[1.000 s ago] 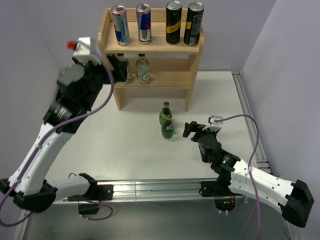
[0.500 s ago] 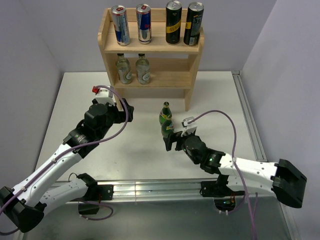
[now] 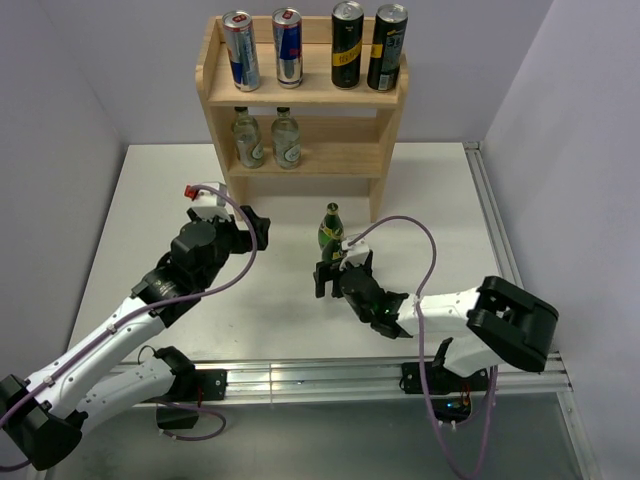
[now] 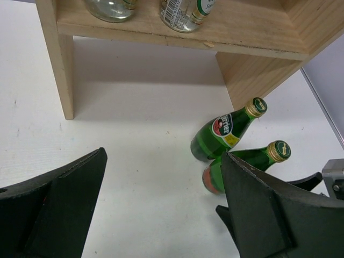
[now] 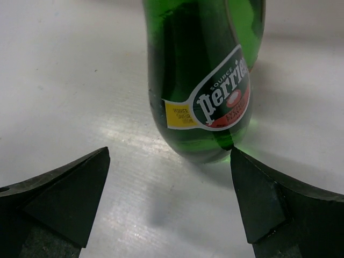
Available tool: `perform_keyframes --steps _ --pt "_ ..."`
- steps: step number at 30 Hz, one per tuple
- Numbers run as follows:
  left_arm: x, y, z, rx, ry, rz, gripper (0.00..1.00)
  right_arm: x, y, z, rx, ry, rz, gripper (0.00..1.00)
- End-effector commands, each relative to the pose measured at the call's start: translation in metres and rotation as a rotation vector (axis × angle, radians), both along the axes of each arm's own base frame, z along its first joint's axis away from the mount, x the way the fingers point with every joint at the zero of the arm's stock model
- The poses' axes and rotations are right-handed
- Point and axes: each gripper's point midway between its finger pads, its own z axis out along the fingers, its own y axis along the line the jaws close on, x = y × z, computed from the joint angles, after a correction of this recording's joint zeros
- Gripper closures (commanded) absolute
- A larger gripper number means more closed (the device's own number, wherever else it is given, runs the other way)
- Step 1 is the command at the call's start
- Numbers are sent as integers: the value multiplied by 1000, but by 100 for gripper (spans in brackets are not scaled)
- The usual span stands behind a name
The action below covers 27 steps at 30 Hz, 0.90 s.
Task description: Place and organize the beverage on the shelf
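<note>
While cans point(image 3: 287, 45) and clear bottles point(image 3: 286, 138) already line the small light-wood two-tier shelf point(image 3: 330, 160), two green glass Perrier bottles point(image 4: 223, 134) stand on the white table point(image 3: 150, 200) before it.

My right gripper point(image 3: 330, 274) sits low at the nearer green bottle point(image 5: 199, 97), jaws wide apart and gripping nothing; the left gripper point(image 3: 252, 222) hangs beside, jaws likewise apart, empty. Pickup is in hand, I judge: next I must ease forward, clamp the body without toppling its neighbour point(image 3: 330, 225).
</note>
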Motion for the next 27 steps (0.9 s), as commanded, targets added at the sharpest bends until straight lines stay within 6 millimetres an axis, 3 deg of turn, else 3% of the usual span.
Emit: perform_keyframes --steps 1,22,26,27 --pt "2 0 17 -56 -61 16 7 23 12 32 105 -106 -84 0" --pt "1 -1 9 -39 -61 14 7 73 7 6 90 -153 -242 1" --pt "1 -3 7 -33 -56 10 7 76 5 -2 85 -144 -258 10" --pt "1 -3 6 -31 -55 12 7 76 4 -4 82 -143 -259 16"
